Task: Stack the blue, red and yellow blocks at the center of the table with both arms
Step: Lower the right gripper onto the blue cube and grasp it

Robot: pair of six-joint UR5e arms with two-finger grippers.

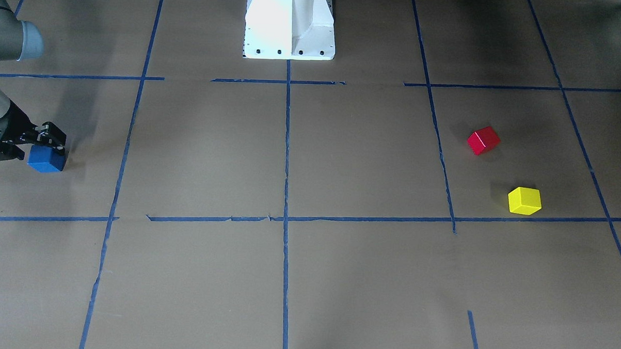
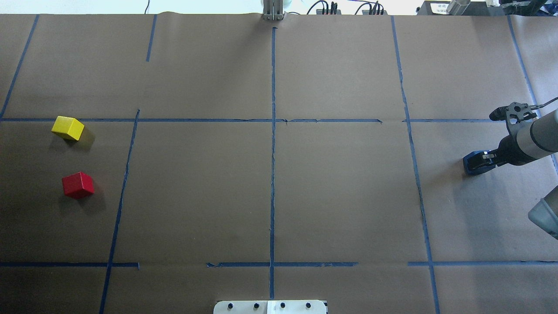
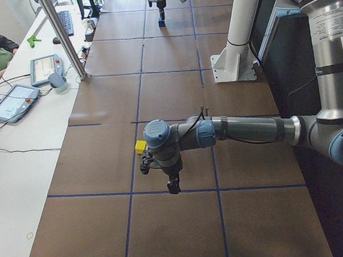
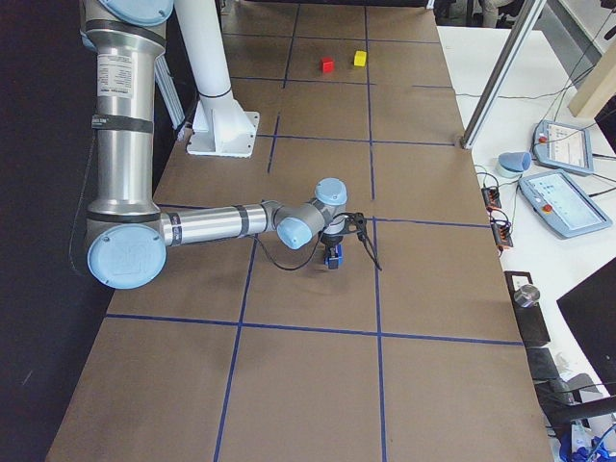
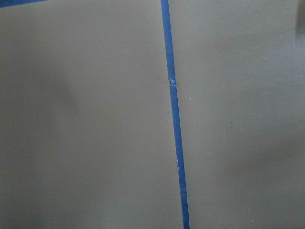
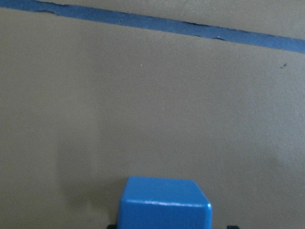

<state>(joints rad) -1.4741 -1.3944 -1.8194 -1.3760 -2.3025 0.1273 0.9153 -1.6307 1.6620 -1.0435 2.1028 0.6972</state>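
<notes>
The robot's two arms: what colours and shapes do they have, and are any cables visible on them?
Both the right arm and the left arm are round silver-grey tubes with light blue caps at the joints and dark bands. The right pincer and the left pincer are black. A thin black cable loops beside each wrist.

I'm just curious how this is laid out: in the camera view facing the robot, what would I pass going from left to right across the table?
blue block → white robot base → red block → yellow block
</notes>
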